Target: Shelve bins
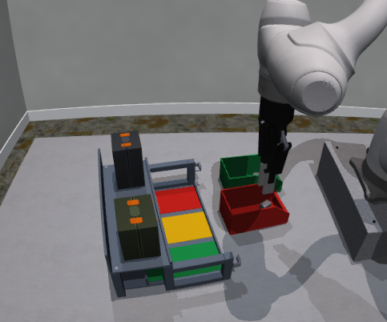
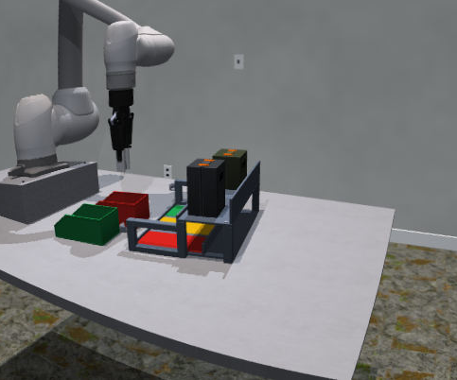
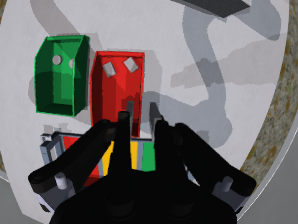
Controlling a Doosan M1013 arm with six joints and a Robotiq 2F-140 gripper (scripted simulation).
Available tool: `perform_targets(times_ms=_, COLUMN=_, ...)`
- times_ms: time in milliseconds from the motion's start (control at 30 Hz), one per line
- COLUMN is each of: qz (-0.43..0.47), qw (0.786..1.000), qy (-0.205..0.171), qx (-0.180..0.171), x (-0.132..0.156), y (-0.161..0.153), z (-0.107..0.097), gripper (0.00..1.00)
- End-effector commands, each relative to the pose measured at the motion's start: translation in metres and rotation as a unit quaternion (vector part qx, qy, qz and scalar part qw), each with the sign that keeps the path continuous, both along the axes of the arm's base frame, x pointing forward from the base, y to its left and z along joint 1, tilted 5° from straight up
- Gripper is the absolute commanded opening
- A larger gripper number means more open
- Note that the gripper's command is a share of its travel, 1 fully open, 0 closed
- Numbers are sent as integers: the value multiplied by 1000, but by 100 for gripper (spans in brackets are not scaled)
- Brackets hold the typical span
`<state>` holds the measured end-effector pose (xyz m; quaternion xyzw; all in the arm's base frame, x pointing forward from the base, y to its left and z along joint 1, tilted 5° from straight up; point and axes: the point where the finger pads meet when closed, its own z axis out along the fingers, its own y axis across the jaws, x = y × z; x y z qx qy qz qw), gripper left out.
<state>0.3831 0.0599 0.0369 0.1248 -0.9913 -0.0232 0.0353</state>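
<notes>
The red bin stands upright on the table, its low front facing the robot base, with two grey parts inside. The green bin stands beside it with small round parts. The shelf carries a red mark, a yellow mark and a green mark. My gripper points down above the red bin's side wall, fingers a narrow gap apart, empty.
A black box and an olive box stand on the shelf's upper board. Side rails and end posts flank the marks. The robot's grey base block is on the bins' other side from the shelf.
</notes>
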Motion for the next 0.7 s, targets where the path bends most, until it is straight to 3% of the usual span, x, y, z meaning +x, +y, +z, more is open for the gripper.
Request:
perform_targets(times_ms=0, qz=0, qw=1000, qy=0, qx=0, x=0, y=0, z=0, gripper=24)
perform_targets(times_ms=33, qz=0, qw=1000, qy=0, qx=0, x=0, y=0, z=0, gripper=24)
perform_targets(times_ms=67, qz=0, qw=1000, qy=0, qx=0, x=0, y=0, z=0, gripper=10)
perform_targets(times_ms=667, qz=0, qw=1000, qy=0, qx=0, x=0, y=0, z=0, gripper=10)
